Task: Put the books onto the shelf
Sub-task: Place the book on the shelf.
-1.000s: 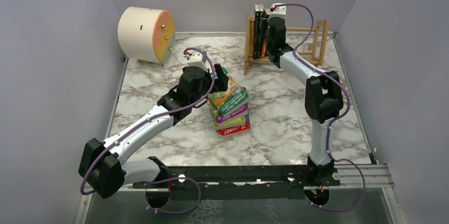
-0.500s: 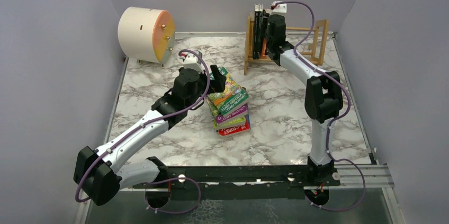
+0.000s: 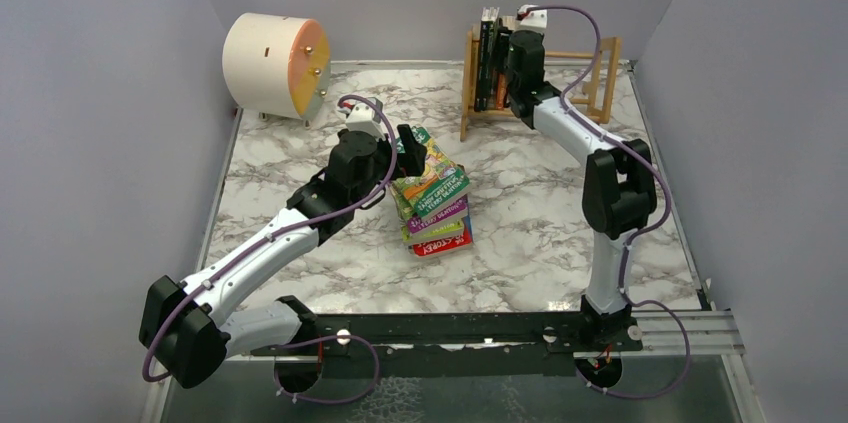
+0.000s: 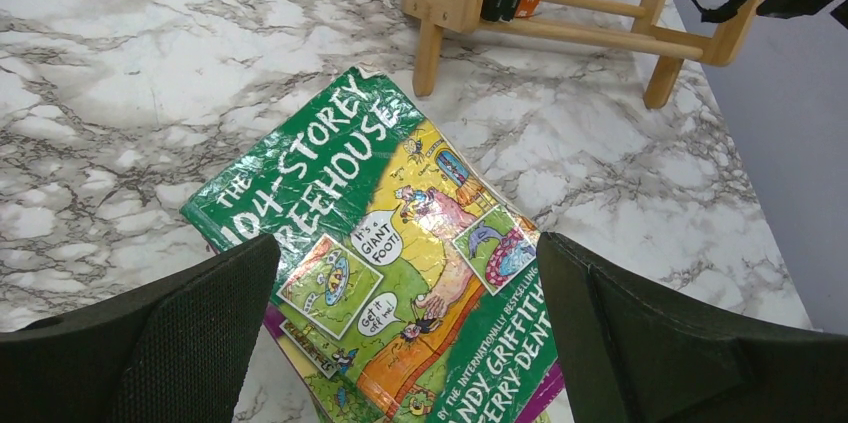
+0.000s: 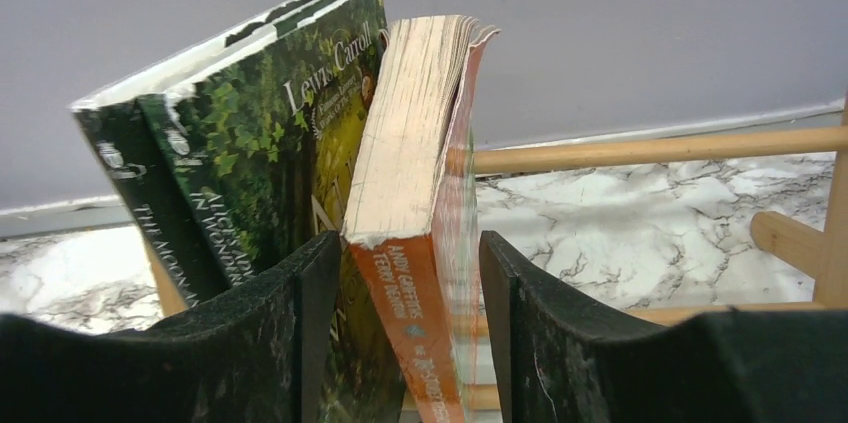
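Since a second ago my right arm [image 3: 610, 183] has shifted a little to the right at the shelf [image 3: 592, 83], and my left arm [image 3: 270, 243] has barely moved. At the shelf my right gripper [image 5: 408, 243] sits astride the orange book [image 5: 415, 163], which stands upright in the shelf's left part, leaning on the two dark green books [image 5: 250, 143] already there. Its fingers lie close to both covers, but they are opening. I judge I am releasing, since the neighbours prop the book up.

Over the table [image 3: 520, 263] my left gripper [image 4: 407, 243] hangs spread wide, holding nothing. It hovers above the green illustrated book [image 4: 330, 173] that tops the stack [image 3: 440, 228], which sits mid-table, near and left of the shelf. I hold it open so both fingers can pass the cover's edges. Most books lie in that stack, so I judge the job early.
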{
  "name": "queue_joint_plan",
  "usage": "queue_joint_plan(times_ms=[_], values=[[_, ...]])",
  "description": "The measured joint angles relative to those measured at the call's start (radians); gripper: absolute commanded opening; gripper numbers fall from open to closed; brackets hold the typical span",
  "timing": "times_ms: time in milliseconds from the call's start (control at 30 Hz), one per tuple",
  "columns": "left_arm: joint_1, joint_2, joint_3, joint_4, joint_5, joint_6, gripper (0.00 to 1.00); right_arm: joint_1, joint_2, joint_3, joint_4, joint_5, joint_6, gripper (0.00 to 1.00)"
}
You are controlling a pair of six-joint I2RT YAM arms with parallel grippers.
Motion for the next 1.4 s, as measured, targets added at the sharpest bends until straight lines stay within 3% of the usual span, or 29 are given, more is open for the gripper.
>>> queue_joint_plan(times_ms=[500, 967, 1400], values=[[0.000, 0.000, 0.000, 0.000, 0.000, -0.003, 0.98, 0.005, -0.106, -0.029, -0.009, 0.030, 0.000, 0.52], [0.000, 0.002, 0.000, 0.000, 0.000, -0.003, 0.98, -0.004, -0.037, 0.075, -0.122, 0.038, 0.012, 0.49], [0.000, 0.021, 0.000, 0.000, 0.000, -0.002, 0.98, -0.040, -0.009, 0.054, -0.180, -0.013, 0.055, 0.46]])
